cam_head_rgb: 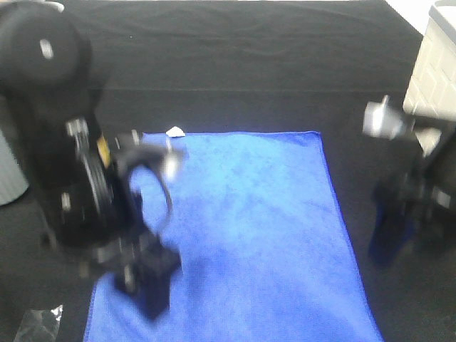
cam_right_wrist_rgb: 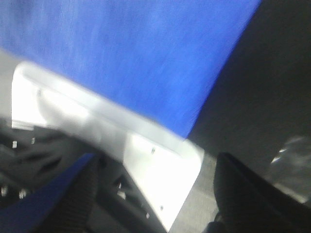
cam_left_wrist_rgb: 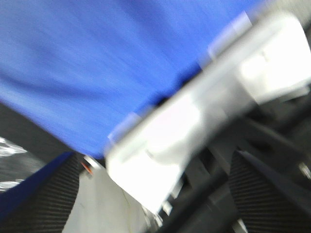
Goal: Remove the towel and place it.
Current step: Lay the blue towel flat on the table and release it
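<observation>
The royal-blue towel (cam_head_rgb: 249, 228) lies flat on the black table cloth (cam_head_rgb: 249, 64), with its small white tag (cam_head_rgb: 174, 131) at the far left corner. My left gripper (cam_head_rgb: 153, 288) hangs low over the towel's near left part. In the left wrist view its two black fingers (cam_left_wrist_rgb: 43, 199) stand wide apart with nothing between them, and the towel (cam_left_wrist_rgb: 97, 63) fills the upper left of the view. My right gripper (cam_head_rgb: 390, 239) is over the black cloth just past the towel's right edge. Its fingers (cam_right_wrist_rgb: 248, 194) also stand apart and empty, with the towel's edge (cam_right_wrist_rgb: 146, 63) in view. All frames are blurred.
A white brick-patterned box (cam_head_rgb: 436, 68) stands at the far right. A grey ribbed bin (cam_head_rgb: 11, 174) is at the left edge. A crumpled clear wrapper (cam_head_rgb: 39, 324) lies by the towel's near left corner. Black cloth stretches behind the towel.
</observation>
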